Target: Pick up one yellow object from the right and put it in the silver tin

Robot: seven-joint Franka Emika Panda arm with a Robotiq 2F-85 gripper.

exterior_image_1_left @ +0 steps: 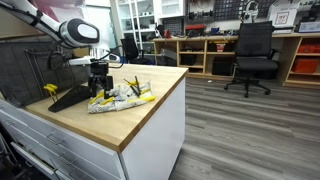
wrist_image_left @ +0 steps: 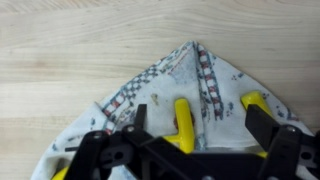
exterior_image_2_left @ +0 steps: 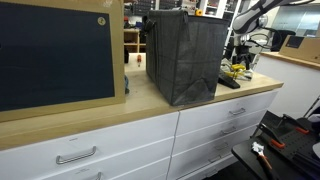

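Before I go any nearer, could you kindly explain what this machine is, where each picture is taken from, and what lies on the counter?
It is a single robot arm with a two-fingered hand, steered remotely by a person. Two pictures come from cameras standing in the room. The third comes from a camera on the wrist, looking down past the fingers. On the wooden counter lies a checked cloth with several yellow objects on it. A dark fabric bin stands on the same counter. The hand is low over the cloth, open, and holds nothing. I cannot make out a silver tin in these pictures.
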